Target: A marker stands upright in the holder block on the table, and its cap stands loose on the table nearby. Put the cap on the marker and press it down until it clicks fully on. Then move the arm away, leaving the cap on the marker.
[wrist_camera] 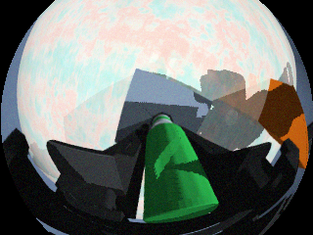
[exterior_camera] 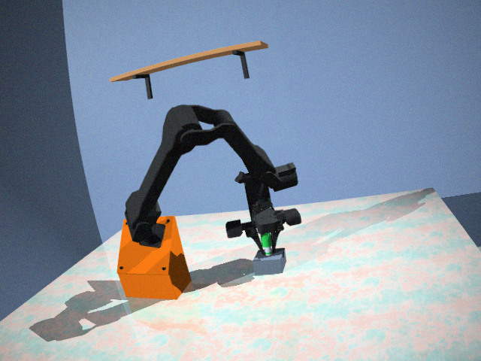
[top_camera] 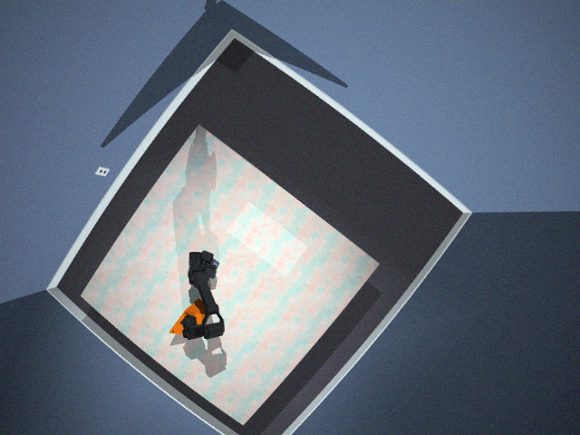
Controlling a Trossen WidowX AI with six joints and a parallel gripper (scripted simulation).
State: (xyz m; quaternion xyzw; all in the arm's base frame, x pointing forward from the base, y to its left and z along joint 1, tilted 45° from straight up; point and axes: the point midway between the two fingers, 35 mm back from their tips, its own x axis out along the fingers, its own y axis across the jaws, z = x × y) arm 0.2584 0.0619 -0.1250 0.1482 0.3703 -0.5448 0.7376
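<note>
The grey-blue holder block (exterior_camera: 268, 265) (wrist_camera: 163, 87) stands on the table. The marker (exterior_camera: 267, 250) stands in it; a short white stretch of barrel and a green band show just above the block. The green cap (exterior_camera: 266, 239) (wrist_camera: 177, 183) sits over the marker's top, its upper end close under the gripper's palm. My gripper (exterior_camera: 268, 252) (wrist_camera: 161, 129) reaches down around both, with its fingertips beside the white barrel at the block's top. It is shut on the marker just below the cap. Whether the cap is fully seated cannot be told. In the top view the arm hides these things.
The orange arm base (exterior_camera: 145, 285) (top_camera: 180, 323) (wrist_camera: 289, 110) stands beside the block. The arm (exterior_camera: 213, 134) (top_camera: 206, 294) arches over from it. A wooden shelf (exterior_camera: 194, 58) hangs on the wall above. Arm shadows lie across the table (top_camera: 290, 327) (exterior_camera: 310, 310).
</note>
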